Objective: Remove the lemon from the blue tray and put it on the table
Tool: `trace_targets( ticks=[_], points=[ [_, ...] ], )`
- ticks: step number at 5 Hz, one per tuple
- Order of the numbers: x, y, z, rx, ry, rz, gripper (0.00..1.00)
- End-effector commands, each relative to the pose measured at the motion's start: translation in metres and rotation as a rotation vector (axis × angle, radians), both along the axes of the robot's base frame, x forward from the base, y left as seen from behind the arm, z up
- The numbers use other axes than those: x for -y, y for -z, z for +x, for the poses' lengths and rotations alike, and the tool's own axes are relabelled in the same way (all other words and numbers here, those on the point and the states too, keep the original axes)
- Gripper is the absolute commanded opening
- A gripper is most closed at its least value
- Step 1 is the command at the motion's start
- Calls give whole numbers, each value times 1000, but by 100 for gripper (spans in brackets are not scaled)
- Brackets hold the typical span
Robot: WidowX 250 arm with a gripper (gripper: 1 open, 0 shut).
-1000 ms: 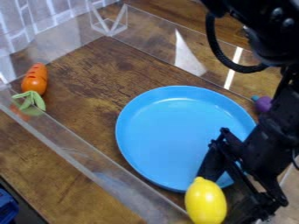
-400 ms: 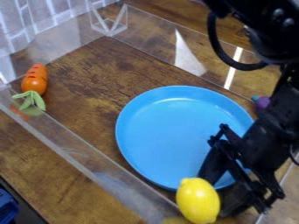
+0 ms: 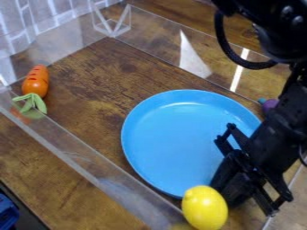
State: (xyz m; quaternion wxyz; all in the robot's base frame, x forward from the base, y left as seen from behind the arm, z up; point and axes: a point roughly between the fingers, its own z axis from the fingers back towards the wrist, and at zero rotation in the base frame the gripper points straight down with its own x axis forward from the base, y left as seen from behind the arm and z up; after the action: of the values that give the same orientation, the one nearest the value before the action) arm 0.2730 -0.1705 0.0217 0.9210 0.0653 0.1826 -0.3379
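WHILE GRIPPER [image 3: 232, 186] IS SHUTTING, LEMON [image 3: 206, 207] IS SHOWING BY TRAY RIM, GRIP RELEASED

Since the last check, the black fingers are drawing together nr the lower edge of the blue tray [image 3: 174, 135]; they are now showing as clenched. They are no longer gripping the lemon.

Re the task item: the lemon is showing a bit further L in view than a second ago, and is overlapping the tray's near rim, just beside the fingers. Whether it is resting on something or hanging slightly above is remaining unclear. The tray is also appearing a touch further R, so the fingers or fruit are possibly nudging it.

Meaning for the job: the arm is apparently past releasing the lemon; transfer to the table [image 3: 96, 85] is done. Next move is calling for the empty gripper to move away. Main risk: smooth fruit is slipping out and rolling toward the clear wall [image 3: 96, 171].

Carrot [image 3: 36, 81] is staying put, n/a to task.
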Motion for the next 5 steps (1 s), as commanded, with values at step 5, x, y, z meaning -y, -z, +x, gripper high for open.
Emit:
trace_targets(
  ticks=[5],
  points=[
    [4, -14, 4, 31, 97, 15, 0]
  ],
)
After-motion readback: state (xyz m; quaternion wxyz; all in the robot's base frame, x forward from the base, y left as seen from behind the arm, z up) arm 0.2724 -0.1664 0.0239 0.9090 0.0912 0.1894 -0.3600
